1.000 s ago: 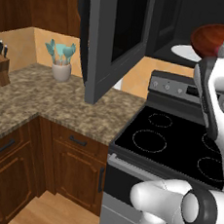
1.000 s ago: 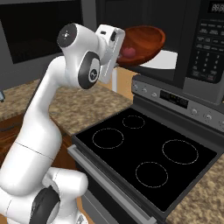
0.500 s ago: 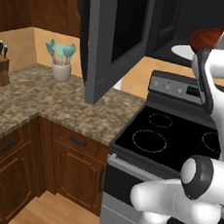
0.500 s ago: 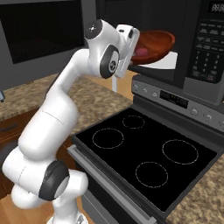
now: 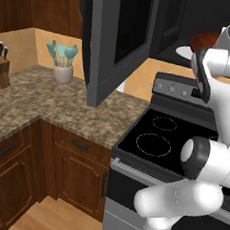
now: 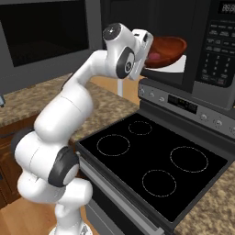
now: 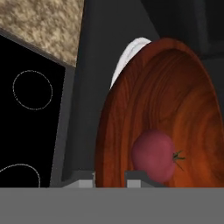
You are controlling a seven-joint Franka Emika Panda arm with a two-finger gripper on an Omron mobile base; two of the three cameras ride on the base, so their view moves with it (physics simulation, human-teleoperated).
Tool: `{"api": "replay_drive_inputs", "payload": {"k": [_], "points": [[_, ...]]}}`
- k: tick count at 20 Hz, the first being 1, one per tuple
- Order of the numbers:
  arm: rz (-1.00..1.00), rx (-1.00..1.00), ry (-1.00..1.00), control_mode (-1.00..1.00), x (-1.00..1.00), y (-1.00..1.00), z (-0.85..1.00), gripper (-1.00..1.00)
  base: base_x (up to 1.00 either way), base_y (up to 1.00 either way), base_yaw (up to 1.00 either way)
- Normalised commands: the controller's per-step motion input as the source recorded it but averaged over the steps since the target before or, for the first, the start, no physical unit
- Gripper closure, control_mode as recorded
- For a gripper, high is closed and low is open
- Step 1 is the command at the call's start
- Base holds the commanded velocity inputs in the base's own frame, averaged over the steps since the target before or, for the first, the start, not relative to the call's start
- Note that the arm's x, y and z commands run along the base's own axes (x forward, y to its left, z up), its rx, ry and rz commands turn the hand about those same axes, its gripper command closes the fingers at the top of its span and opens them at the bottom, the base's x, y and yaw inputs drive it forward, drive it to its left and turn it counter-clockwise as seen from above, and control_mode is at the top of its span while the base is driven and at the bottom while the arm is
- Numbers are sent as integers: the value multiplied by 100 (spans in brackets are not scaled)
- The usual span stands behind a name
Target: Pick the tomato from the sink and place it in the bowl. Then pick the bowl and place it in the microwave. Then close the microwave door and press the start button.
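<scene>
The fingers [image 7: 85, 176] pinch the rim of the shiny brown bowl [image 7: 166, 109], nearly closed; a small pink-red tomato [image 7: 154, 155] sits inside; the bowl hangs over the white plate [image 6: 176, 64] in the dark microwave [image 6: 209, 41]; below lies the black stove [image 6: 156, 158].

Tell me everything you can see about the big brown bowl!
The bowl is wide, shallow and shiny, reddish-brown with a wooden grain. The little pinkish-red tomato lies inside it, near the rim that the claw grips. The claw holds the bowl up in the air, above the stove, right at the open microwave. Under it shows the white round plate inside the microwave; whether they touch, I cannot tell.
</scene>
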Motion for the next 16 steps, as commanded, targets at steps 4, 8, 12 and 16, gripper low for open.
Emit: {"api": "replay_drive_inputs", "payload": {"k": [4,8,12,16], "points": [[0,0,5,-100,68,-21,-13,100,0,0,0],[0,0,5,-100,61,-18,-16,-100,0,0,0],[1,0,-6,-100,18,-8,-1,-100,0,0,0],[8,-1,-39,-100,-7,11,16,-100,0,0,0]]}}
